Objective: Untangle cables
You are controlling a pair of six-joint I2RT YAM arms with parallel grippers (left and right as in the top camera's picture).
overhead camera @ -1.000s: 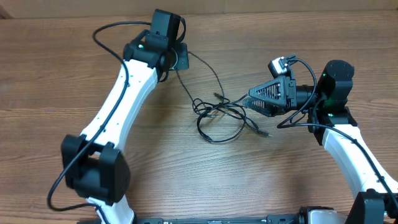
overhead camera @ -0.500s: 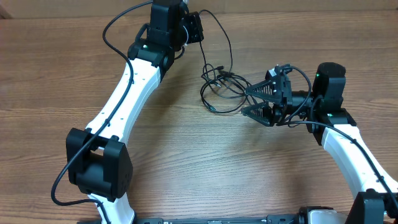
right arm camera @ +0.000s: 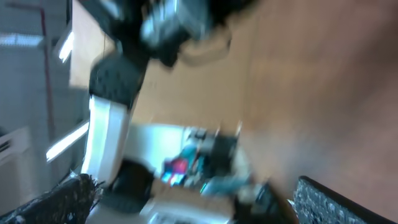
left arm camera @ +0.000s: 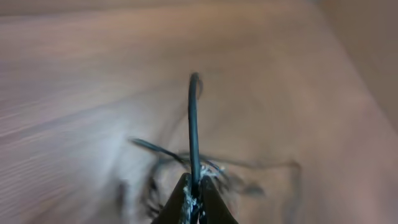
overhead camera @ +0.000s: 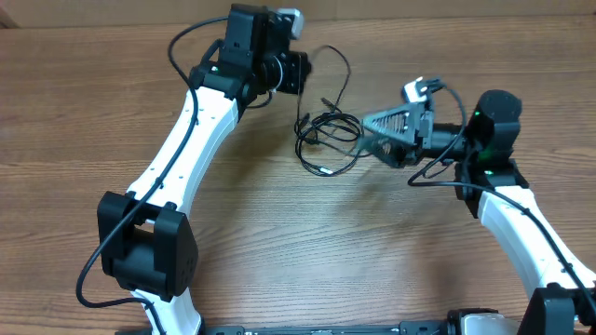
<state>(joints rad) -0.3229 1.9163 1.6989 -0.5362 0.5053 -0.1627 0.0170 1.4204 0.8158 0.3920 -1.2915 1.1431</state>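
Early days on this one I reckon; the cables are one knotted clump on the desk, a bit above the middle of the overhead frame, with several loops crossing each other and no cord lying off on its own; so basically the whole untangling is left to do.

What's under way: the left claw, at the top middle of the frame, is pinched fully closed on one strand, which arcs up and over to the right and runs down into the clump; looks to me like the idea is to draw that one cord free. The right claw sits right of the clump with its jaws spread as wide as they go, tips right at the clump's edge; it's holding nothing as far as I can see, and from above I can't tell whether it touches a loop.

On the views: the left wrist camera gives what overhead hides; the fingertips at the bottom of the frame are nipped together on the strand, which runs straight up the middle, with the clump a blur behind it. The right wrist camera is badly smeared; you get one finger bottom left and the other bottom right, well apart with nothing between them, but I can't make out any cables in it; only overhead shows both arms and the whole clump together.
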